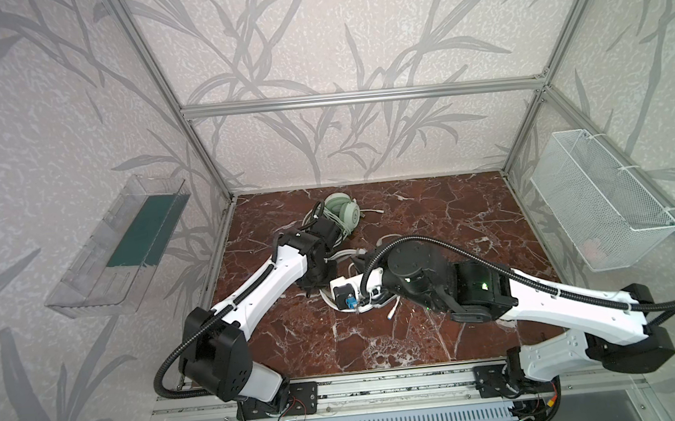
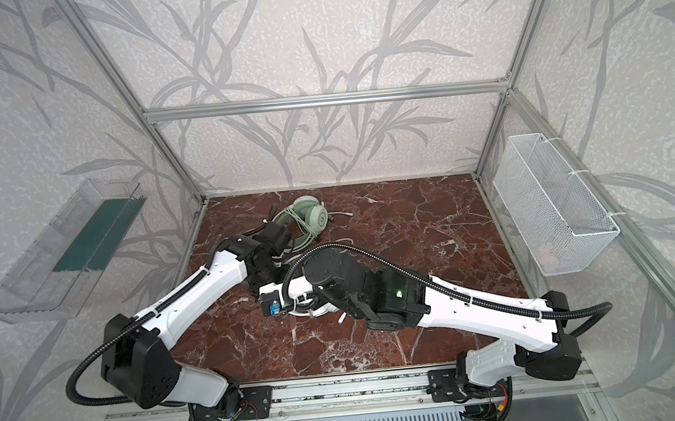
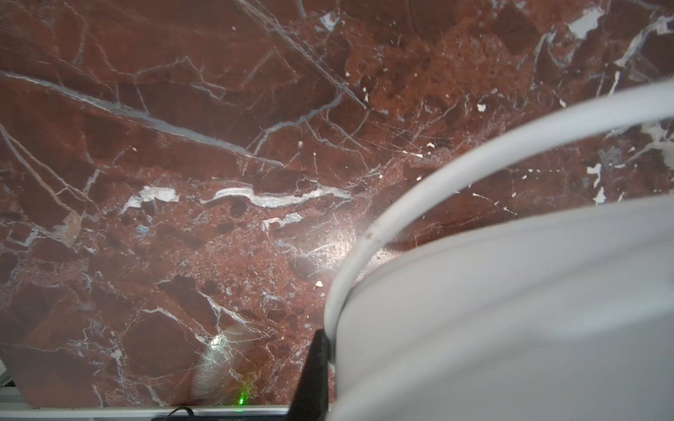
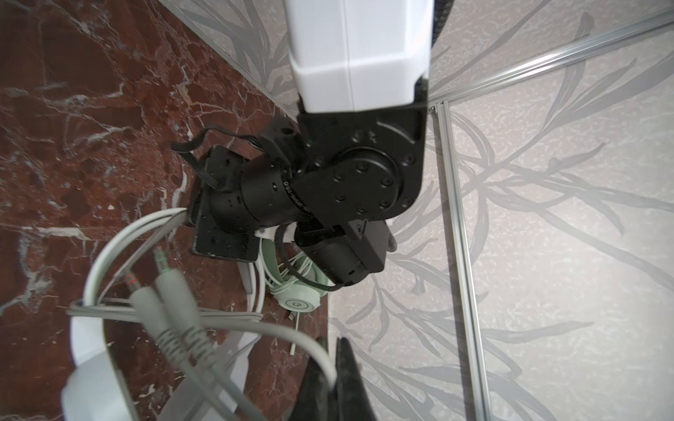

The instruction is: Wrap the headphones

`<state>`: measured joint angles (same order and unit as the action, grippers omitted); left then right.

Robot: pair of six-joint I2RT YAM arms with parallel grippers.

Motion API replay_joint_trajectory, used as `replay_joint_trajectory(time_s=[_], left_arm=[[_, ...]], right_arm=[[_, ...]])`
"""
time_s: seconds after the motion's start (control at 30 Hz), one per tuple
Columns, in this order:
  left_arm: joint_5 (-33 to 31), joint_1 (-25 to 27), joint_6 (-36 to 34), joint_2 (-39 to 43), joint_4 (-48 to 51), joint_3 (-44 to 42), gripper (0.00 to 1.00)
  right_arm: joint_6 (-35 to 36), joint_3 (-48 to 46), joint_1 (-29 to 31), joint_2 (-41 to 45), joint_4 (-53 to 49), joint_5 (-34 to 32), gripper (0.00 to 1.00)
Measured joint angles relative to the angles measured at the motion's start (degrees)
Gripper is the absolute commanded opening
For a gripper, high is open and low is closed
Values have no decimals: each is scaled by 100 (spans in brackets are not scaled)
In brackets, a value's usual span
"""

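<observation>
We must wind with gentle tension: right gripper point(image 4: 330, 382) jaws clamp the cable point(image 4: 233, 318) beside the white headset point(image 4: 95, 393); left gripper point(image 3: 319, 350) jaws are together.

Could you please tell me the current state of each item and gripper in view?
mint-green headphones: lying at the back of the table, cable wound around them.
white headphones: lying mid-table, unwrapped.
white cable: loose loops, plugs free.
left gripper: shut on the white cable.
right gripper: shut on the white cable.
wire basket: hanging on the side frame, contents unclear.
</observation>
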<state>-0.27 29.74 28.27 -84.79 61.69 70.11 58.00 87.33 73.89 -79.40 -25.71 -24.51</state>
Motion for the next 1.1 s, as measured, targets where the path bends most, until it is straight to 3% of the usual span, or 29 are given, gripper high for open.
replay_joint_trajectory(time_s=[0.17, 0.47, 0.77, 1.1], left_arm=[[-15, 221, 44, 317, -101, -173, 0], [52, 435, 345, 866, -326, -378, 0], [39, 715, 490, 1147, -341, -428, 0], [57, 905, 505, 1185, -348, -426, 0]], right_arm=[[271, 186, -387, -398, 269, 238, 0], [-225, 511, -1939, -822, 264, 1513, 0], [-793, 752, -2671, -1344, 229, 2398, 0], [-1233, 999, -3034, -1810, -52, 3047, 0]])
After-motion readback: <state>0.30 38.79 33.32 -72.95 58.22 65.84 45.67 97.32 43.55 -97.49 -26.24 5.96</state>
